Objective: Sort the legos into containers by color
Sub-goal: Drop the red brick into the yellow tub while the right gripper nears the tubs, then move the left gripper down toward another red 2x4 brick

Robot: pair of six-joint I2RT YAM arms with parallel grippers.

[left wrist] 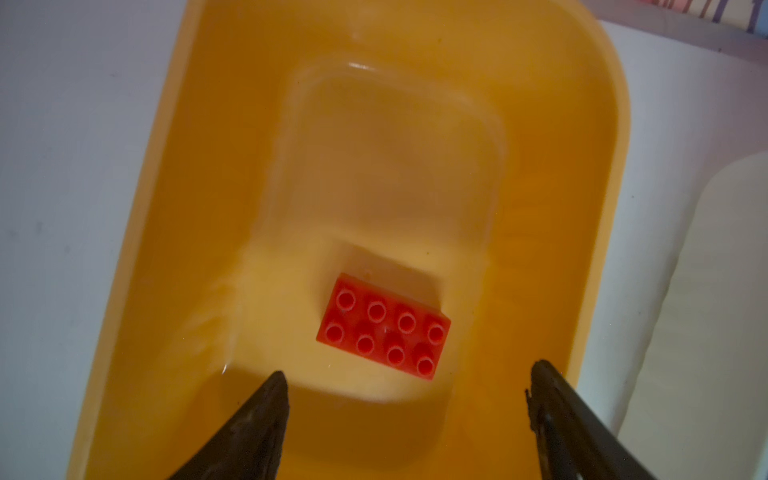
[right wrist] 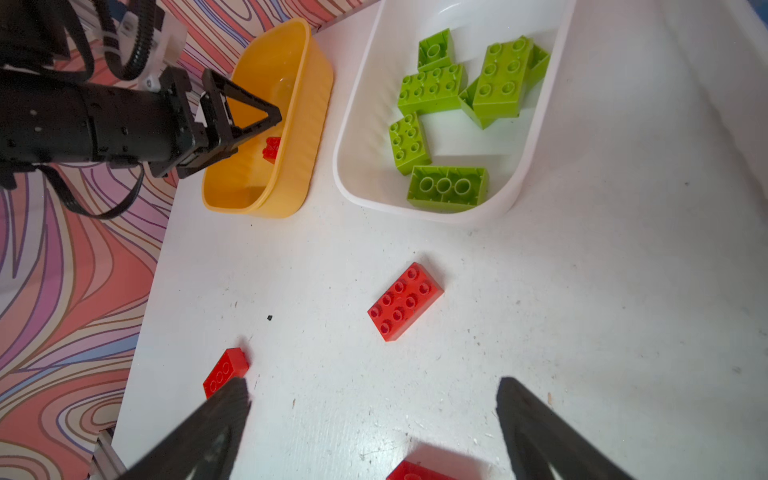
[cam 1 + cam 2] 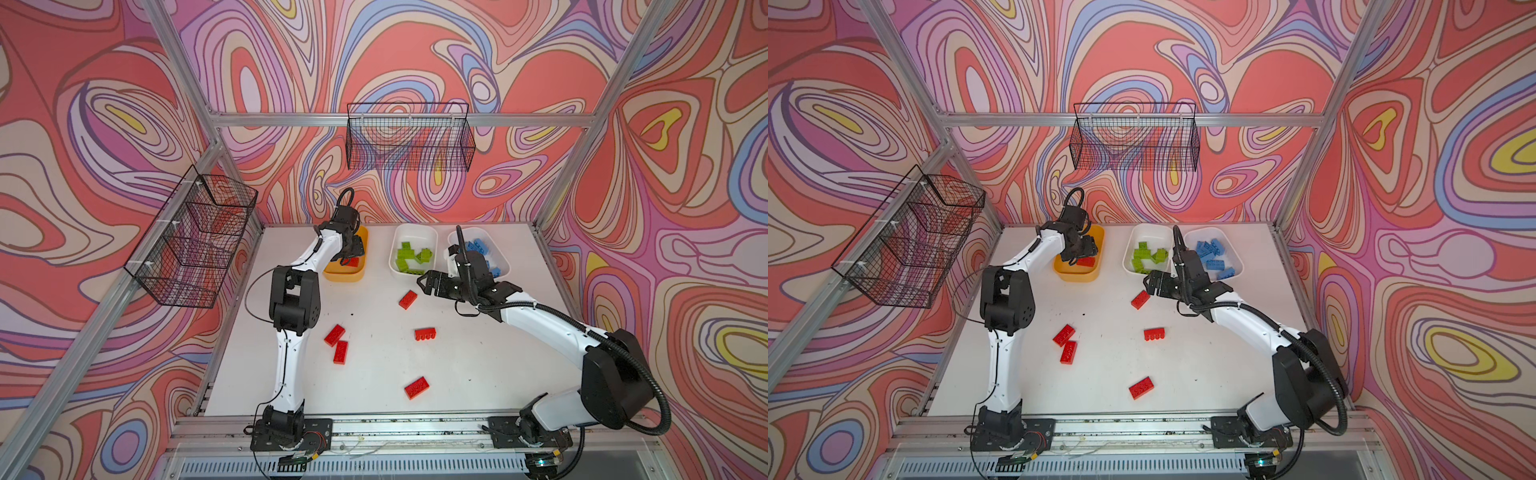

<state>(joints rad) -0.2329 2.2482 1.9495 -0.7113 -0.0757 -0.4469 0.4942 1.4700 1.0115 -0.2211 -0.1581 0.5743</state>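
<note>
Here, the left claw (image 1: 407,369) hangs over the shallow yellow-orange plastic tub (image 1: 166,216) with its jaws spread wide and nothing between them. A single red studded plastic brick (image 1: 384,326) lies studs-up on the tub's floor, below the fingertips and clear of both. The right claw (image 2: 372,384) is also fully spread and empty, poised above the white surface (image 3: 478,353) just in front of the middle white plastic tub (image 3: 415,227), which holds a heap of lime green bricks (image 2: 432,89). The other white tub (image 3: 1236,257), at the right end of the row, contains the light blue bricks (image 3: 1214,262). Five red bricks lie loose on the surface. The nearest loose brick (image 3: 408,299) is just beside the right claw. A second loose brick (image 3: 334,335) and a third loose brick (image 3: 340,352) sit close together by the left arm. A fourth loose brick (image 3: 424,333) rests on its side mid-surface, and a fifth loose brick (image 3: 416,387) lies closest to the arm bases.
</note>
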